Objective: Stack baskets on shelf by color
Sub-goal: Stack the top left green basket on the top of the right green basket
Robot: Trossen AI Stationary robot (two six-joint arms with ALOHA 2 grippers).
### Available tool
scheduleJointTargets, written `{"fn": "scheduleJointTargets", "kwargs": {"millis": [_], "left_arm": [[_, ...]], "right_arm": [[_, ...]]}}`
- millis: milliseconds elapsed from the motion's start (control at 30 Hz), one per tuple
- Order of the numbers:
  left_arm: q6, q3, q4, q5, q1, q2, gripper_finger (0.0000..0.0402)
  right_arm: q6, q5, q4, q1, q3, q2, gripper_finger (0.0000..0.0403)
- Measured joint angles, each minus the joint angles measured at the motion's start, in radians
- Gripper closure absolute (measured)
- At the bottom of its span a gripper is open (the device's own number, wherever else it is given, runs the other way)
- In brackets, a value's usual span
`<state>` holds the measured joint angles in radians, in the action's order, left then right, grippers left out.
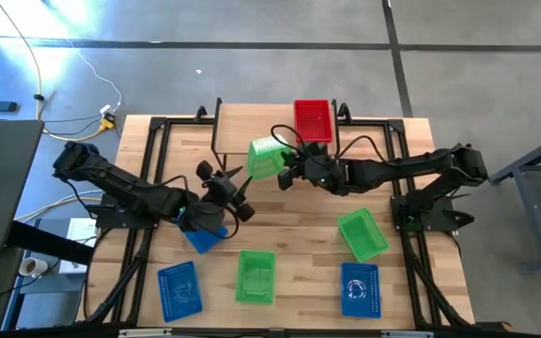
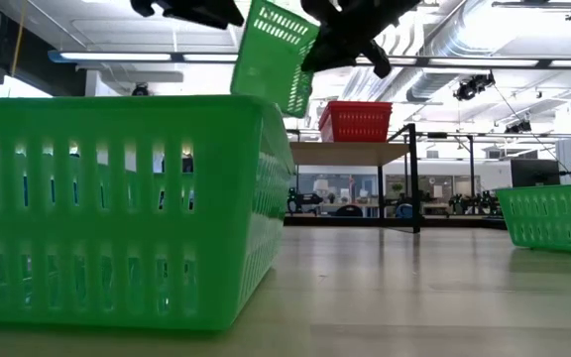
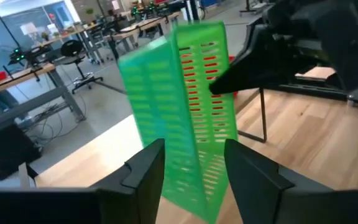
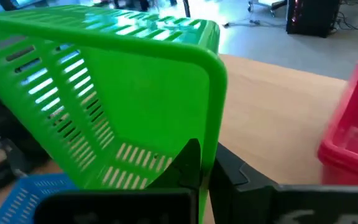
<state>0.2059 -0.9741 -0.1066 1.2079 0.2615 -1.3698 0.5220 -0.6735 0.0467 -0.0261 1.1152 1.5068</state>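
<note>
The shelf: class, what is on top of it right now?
One red basket sits at one end of the shelf. The rest of the plank looks bare, though the raised green basket hides part of its front edge.

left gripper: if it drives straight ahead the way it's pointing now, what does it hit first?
Most likely the lifted green basket. It hangs tilted right ahead of the open left gripper, with its lower edge between the fingers, while the right gripper pinches its wall. Beyond it stand the shelf and red basket. Depth is unclear.
</note>
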Motion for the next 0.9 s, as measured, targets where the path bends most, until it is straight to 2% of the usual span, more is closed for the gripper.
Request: {"fn": "scheduleJointTargets", "kwargs": {"millis": [167, 433, 633, 733, 900], "left_arm": [[-0.011, 0.000, -0.010, 0.000, 0.026, 0.025, 0.0239], [-0.034, -0.001, -0.036, -0.001, 0.057, 0.037, 0.0240], [0.023, -0.001, -0.097, -0.067, 0.060, 0.037, 0.0243], [0.040, -0.001, -0.111, -0.067, 0.059, 0.036, 0.0243], [0.046, -0.001, -0.114, -0.068, 0.059, 0.036, 0.0243]], "right_arm": [[-0.006, 0.030, 0.108, 0.000, 0.000, -0.057, 0.0403], [-0.006, 0.146, 0.351, 0.000, 0.000, -0.202, 0.0403], [0.019, 0.233, 0.476, 0.000, 0.008, -0.312, 0.0403], [0.031, 0.248, 0.597, 0.000, 0.069, -0.344, 0.0403], [0.054, 0.254, 0.889, 0.000, 0.245, -0.349, 0.0403]]}}
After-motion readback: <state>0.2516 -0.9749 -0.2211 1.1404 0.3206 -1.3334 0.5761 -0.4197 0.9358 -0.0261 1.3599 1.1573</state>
